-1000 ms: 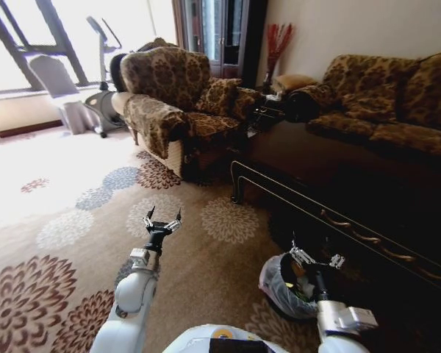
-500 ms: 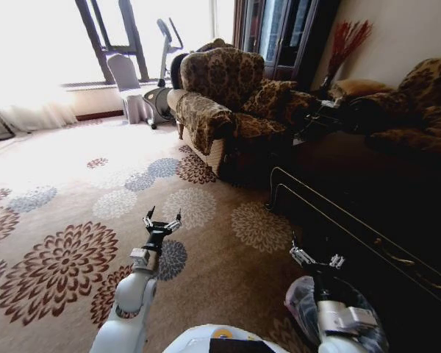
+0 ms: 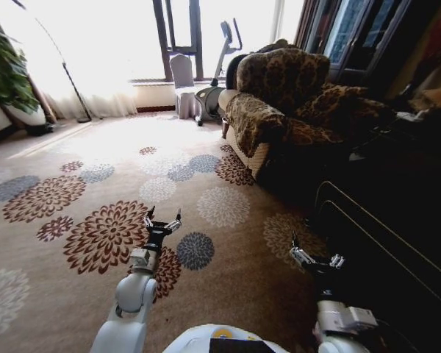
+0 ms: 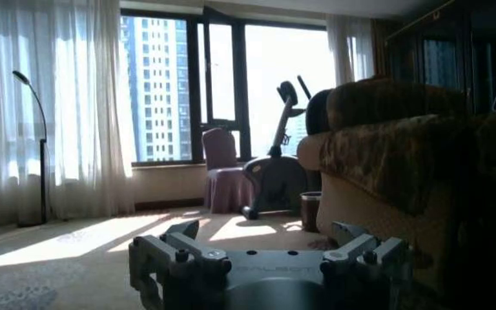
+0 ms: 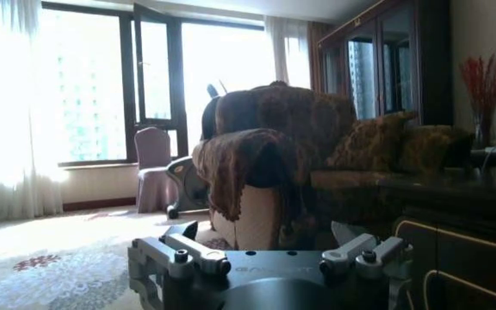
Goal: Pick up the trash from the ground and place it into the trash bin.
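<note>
You've swung the robot leftward: the whole head view has shifted, so the armchair (image 3: pixel 283 103) now sits upper right and the flowered carpet (image 3: pixel 95 220) fills the left, where a second ago the lined trash bin lay under the right gripper. A small bin stands beside the armchair, but no litter can be made out on the floor ahead now. Your left gripper (image 3: pixel 162 220) hangs above the carpet with fingers spread and empty, posed as before. Your right gripper (image 3: pixel 316 259) is likewise splayed and empty, beside the dark low table (image 3: pixel 397 220); its surroundings are too shadowed to read.
</note>
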Tool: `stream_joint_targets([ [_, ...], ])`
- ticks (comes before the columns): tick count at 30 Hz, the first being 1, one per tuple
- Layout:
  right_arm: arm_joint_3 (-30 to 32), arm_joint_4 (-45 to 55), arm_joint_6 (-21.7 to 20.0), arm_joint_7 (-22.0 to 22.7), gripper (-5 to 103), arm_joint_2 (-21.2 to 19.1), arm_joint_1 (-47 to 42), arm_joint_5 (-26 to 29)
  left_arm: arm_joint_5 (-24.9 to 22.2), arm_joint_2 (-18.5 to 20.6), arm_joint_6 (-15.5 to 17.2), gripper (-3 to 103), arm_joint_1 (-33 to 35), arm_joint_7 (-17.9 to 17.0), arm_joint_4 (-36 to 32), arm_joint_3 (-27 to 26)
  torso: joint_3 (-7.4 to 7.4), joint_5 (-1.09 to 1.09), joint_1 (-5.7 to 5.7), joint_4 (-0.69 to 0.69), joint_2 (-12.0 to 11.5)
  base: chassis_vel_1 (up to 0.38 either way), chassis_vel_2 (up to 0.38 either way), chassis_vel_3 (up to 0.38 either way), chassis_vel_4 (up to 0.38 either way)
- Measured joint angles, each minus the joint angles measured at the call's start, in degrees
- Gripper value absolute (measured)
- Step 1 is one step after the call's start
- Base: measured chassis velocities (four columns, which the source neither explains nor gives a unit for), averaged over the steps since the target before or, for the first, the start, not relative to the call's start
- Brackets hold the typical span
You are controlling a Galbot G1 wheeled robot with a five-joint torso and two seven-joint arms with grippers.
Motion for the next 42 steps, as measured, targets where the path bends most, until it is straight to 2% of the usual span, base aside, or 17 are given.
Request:
stream_joint_targets([
  [7, 0.0, 0.0, 0.0, 0.0, 100, 0.0, 0.0, 0.0, 0.0, 0.0, 0.0, 100, 0.0, 0.0, 0.0, 0.0, 0.01, 0.01, 0.0, -0.04, 0.0, 0.036, 0.028, 0.048, 0.034],
  [19, 0.0, 0.0, 0.0, 0.0, 100, 0.0, 0.0, 0.0, 0.0, 0.0, 0.0, 100, 0.0, 0.0, 0.0, 0.0, 0.01, 0.01, 0.0, -0.02, 0.0, 0.054, 0.06, -0.05, -0.054],
  [33, 0.0, 0.0, 0.0, 0.0, 100, 0.0, 0.0, 0.0, 0.0, 0.0, 0.0, 100, 0.0, 0.0, 0.0, 0.0, 0.01, 0.02, 0.0, 0.0, 0.0, 0.252, 0.263, -0.261, -0.244],
  [42, 0.0, 0.0, 0.0, 0.0, 100, 0.0, 0.0, 0.0, 0.0, 0.0, 0.0, 100, 0.0, 0.0, 0.0, 0.0, 0.01, -0.05, 0.0, -0.01, 0.0, 0.256, 0.286, -0.25, -0.269],
])
